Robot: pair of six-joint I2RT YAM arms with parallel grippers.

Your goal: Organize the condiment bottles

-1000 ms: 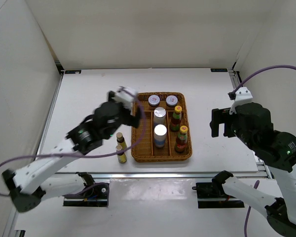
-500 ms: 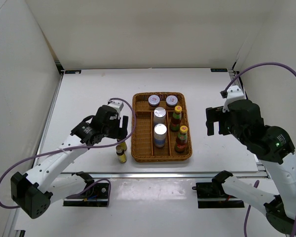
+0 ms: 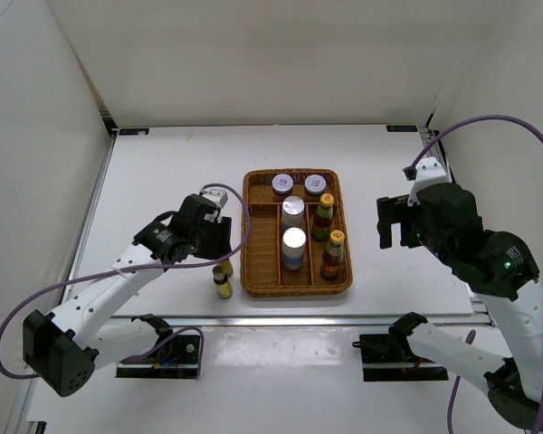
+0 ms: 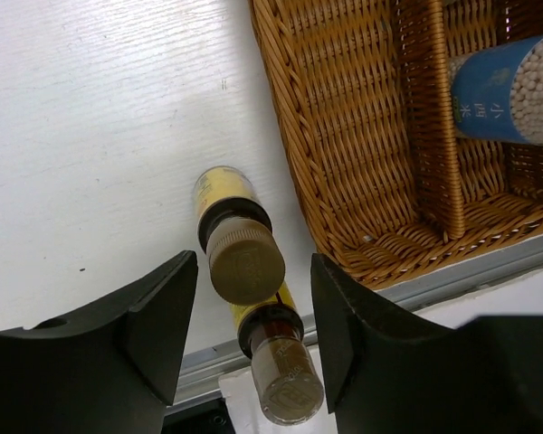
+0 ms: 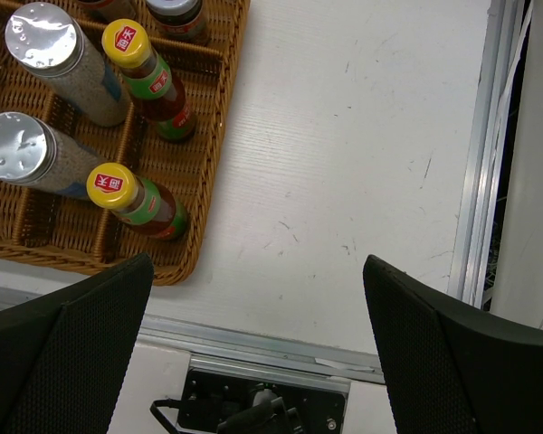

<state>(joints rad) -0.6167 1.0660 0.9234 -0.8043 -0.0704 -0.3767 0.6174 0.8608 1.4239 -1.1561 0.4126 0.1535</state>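
From above I see my left tool point(image 3: 219, 244) low over the white bench point(image 3: 163, 172), just left of the brown wicker tray point(image 3: 297, 291). It hides most of the upper tiny bottle point(image 3: 226, 266). The lower tiny bottle point(image 3: 223, 287) stands free just under it in the frame, near the bench edge.

The left wrist view shows what the top view cannot. Both tiny bottles are upright and dark, with yellow labels and brown caps, close together and just outside the tray wall. The cap of the upper one sits between the two black fingers point(image 4: 158, 316) with a gap on each side, so the tool is spread around it and not yet pinching.

Inside the tray, the top view gives two pale-lidded jars point(image 3: 282, 183) in the upper row, two silver-topped shakers point(image 3: 294, 242) in the middle lane and two red sauce bottles point(image 3: 324, 215) in the right lane. The right wrist view adds the red marks on their yellow caps.

My right tool point(image 5: 258, 262) is spread wide over bare bench, right of the tray, and holds nothing.
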